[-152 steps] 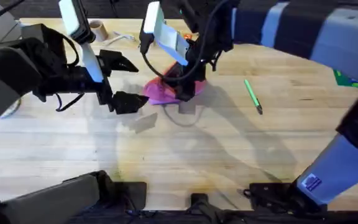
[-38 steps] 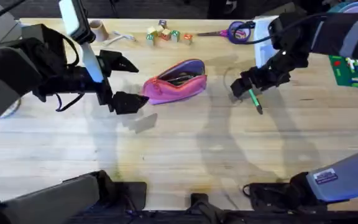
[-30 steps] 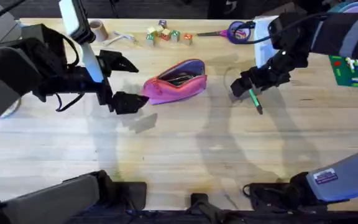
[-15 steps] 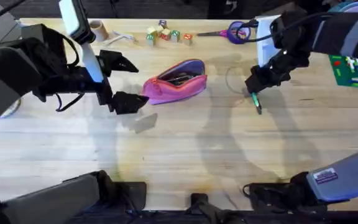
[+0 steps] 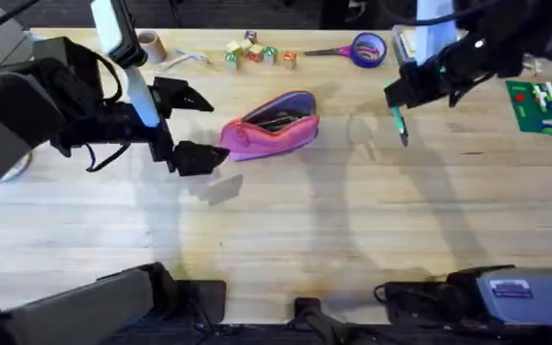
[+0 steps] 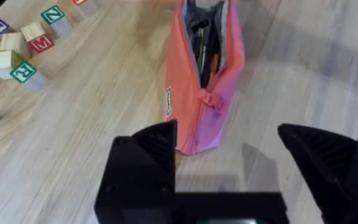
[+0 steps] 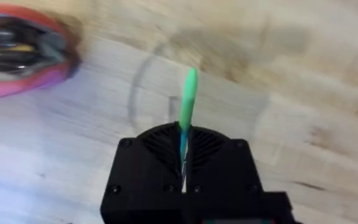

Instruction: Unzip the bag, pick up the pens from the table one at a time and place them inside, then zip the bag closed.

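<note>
One pen (image 5: pixel 398 126), clamped in right end effector (image 5: pixel 402 96) above worktop (image 5: pixel 286 240); left end effector (image 5: pixel 192 127) wide beside bag (image 5: pixel 268 126). Risk: loose grip drops pen.

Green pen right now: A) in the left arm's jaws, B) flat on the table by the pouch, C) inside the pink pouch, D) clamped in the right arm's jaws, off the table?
D: the right gripper is shut on the green pen, which hangs above the table, well apart from the open pink pouch.
</note>
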Robot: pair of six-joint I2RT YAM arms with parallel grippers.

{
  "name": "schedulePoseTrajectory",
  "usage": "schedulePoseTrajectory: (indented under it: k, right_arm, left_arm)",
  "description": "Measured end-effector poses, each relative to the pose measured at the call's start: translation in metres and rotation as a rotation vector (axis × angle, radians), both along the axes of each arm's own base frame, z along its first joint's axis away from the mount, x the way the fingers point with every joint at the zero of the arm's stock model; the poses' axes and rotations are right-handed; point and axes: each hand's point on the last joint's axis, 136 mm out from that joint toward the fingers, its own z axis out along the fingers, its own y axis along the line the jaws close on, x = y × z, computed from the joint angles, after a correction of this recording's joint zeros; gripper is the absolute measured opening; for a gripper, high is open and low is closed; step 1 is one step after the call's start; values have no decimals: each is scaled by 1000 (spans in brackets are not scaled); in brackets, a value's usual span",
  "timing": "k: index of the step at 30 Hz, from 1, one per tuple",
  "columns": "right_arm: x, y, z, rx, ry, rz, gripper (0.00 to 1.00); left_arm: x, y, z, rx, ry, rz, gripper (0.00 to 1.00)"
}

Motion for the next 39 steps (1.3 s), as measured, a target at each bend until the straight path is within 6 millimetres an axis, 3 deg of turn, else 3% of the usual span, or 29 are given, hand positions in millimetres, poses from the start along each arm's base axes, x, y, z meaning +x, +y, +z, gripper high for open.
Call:
schedulePoseTrajectory:
  k: [4, 5, 9, 10, 16, 28, 39]
  right_arm:
    - [-6, 19, 27, -21, -83, 121, 32]
    - [-11, 40, 40, -36, -136, 225, 32]
    - [-14, 71, 50, -39, -194, 340, 32]
    - [-17, 96, 54, -36, -228, 419, 32]
    - [-13, 138, 73, -9, -354, 524, 32]
    - [-17, 177, 90, 7, -462, 647, 33]
    - [-32, 195, 88, -143, -572, 1101, 33]
  left_arm:
    - [0, 0, 0, 0, 0, 0, 992]
    - [0, 0, 0, 0, 0, 0, 993]
    - [0, 0, 0, 0, 0, 0, 994]
    - [0, 0, 0, 0, 0, 0, 993]
    - [0, 0, 0, 0, 0, 0, 993]
    - [0, 0, 0, 0, 0, 0, 993]
    - [0, 0, 0, 0, 0, 0, 993]
